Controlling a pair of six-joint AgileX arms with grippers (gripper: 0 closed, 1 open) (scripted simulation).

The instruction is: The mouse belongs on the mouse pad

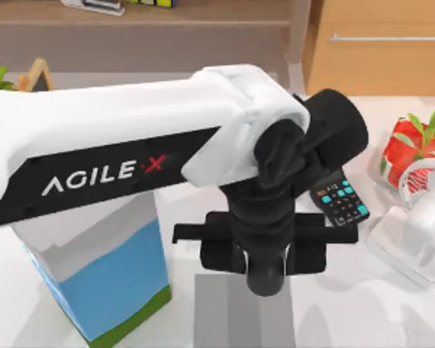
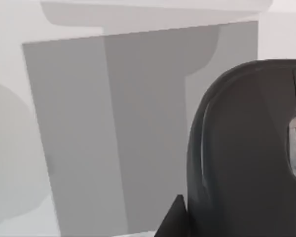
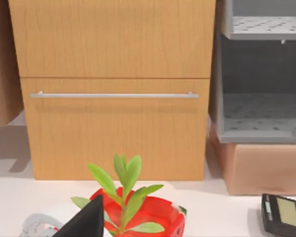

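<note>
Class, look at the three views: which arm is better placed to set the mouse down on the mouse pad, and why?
Left. Its gripper hangs over the mouse pad with the mouse close under its wrist camera. The right arm sits parked at the table's right.

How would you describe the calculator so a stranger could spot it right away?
Start at the big white AgileX left arm crossing the table. Just past its black wrist, toward the table's right side, lies a flat black rectangular calculator. Its teal keys set it apart from the white stand and red planter nearby.
</note>
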